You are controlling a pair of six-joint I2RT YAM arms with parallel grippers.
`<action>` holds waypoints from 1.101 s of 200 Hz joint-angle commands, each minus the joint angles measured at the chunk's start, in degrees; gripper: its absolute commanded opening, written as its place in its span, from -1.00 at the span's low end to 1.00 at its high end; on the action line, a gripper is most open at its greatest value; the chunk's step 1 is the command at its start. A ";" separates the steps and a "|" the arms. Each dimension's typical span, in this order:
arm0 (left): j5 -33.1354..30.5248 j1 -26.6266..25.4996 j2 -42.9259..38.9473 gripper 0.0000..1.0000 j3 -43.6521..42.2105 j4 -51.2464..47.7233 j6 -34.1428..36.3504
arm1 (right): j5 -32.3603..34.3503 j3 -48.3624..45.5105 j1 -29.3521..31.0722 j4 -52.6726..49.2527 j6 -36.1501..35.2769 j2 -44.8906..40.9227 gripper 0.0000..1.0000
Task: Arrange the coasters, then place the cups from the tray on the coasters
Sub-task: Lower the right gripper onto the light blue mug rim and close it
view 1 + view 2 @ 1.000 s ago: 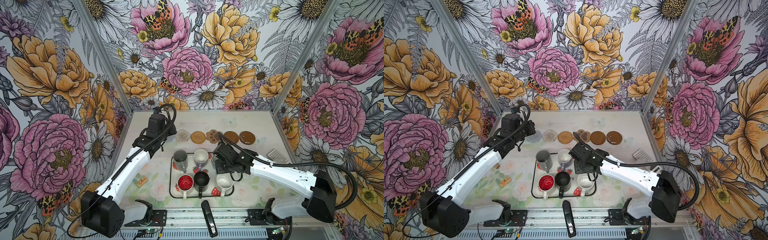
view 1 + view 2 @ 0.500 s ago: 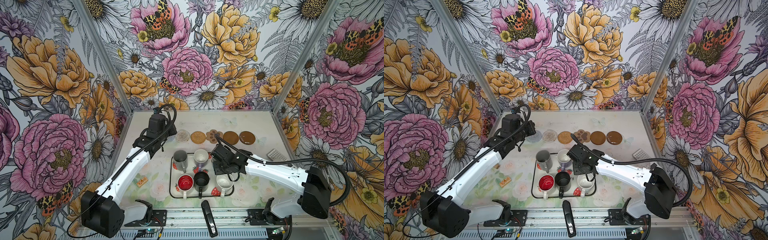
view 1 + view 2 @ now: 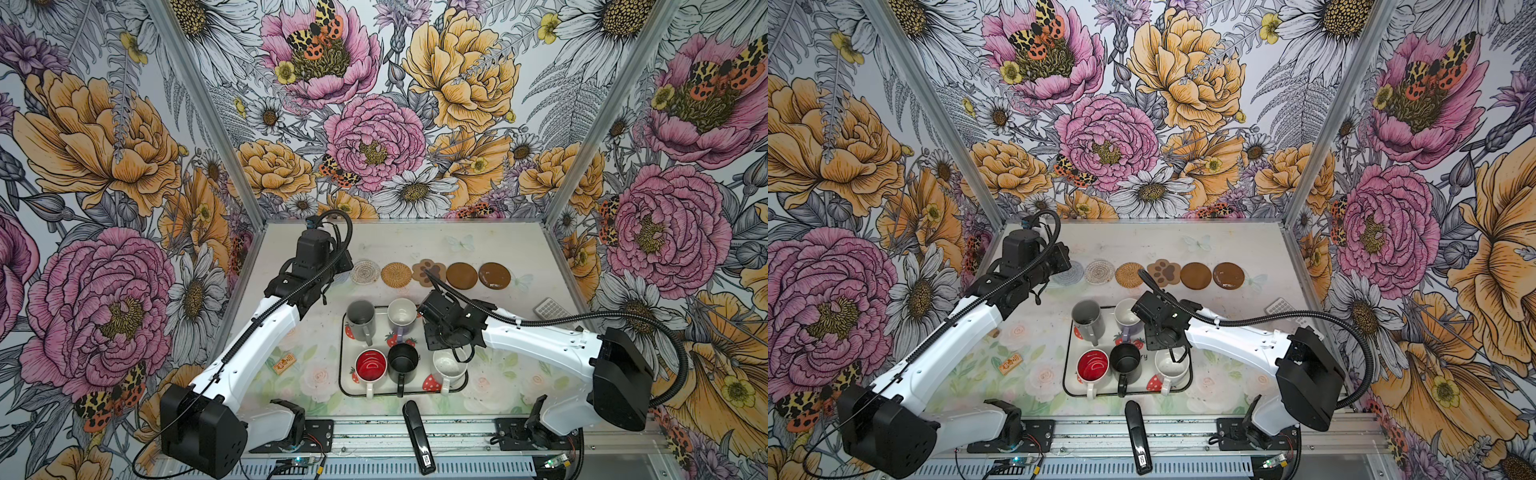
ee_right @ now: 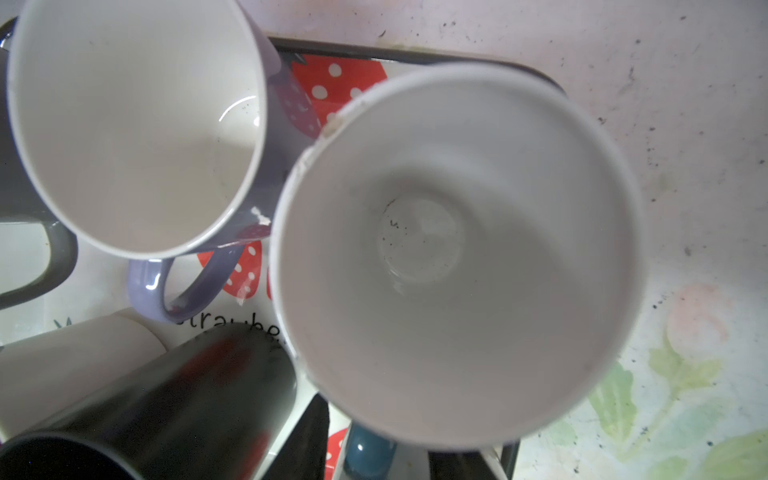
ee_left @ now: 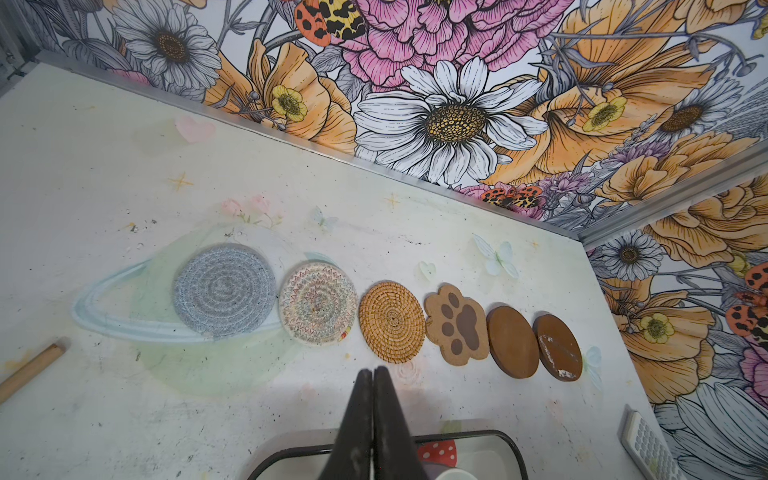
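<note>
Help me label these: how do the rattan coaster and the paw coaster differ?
The rattan coaster is round; the paw coaster is paw-shaped. The rattan coaster is a golden woven spiral; the paw coaster is flat brown with darker pad marks. Both lie flat, side by side, with nothing on them.

Six coasters (image 3: 395, 274) lie side by side in one row across the back of the table (image 3: 415, 241), and the tray (image 3: 343, 353) sits just in front of that row. On the tray the mugs (image 3: 360, 322) stand in two rows of three, the back right mug (image 4: 457, 249) beneath the right arm's wrist. A remote (image 3: 548, 308) lies right of the tray, a small block (image 3: 284, 364) left of it, a stapler (image 3: 417, 436) in front of it
</note>
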 commanded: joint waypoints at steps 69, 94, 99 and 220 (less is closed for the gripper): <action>-1.67 -0.45 -1.66 -0.86 -0.84 1.28 1.32 | 0.25 0.23 -2.87 1.70 -1.28 3.32 -0.29; -1.80 -0.45 -1.66 -0.85 -0.96 1.26 1.34 | 0.47 0.57 -3.48 1.78 -2.05 3.68 -0.37; -1.76 -0.42 -1.66 -0.85 -1.05 1.31 1.38 | 0.47 0.73 -3.57 1.87 -2.20 3.76 -0.39; -2.28 -0.44 -2.10 -0.85 -1.26 1.25 1.65 | 1.47 4.83 -5.60 1.78 -7.45 2.48 -1.00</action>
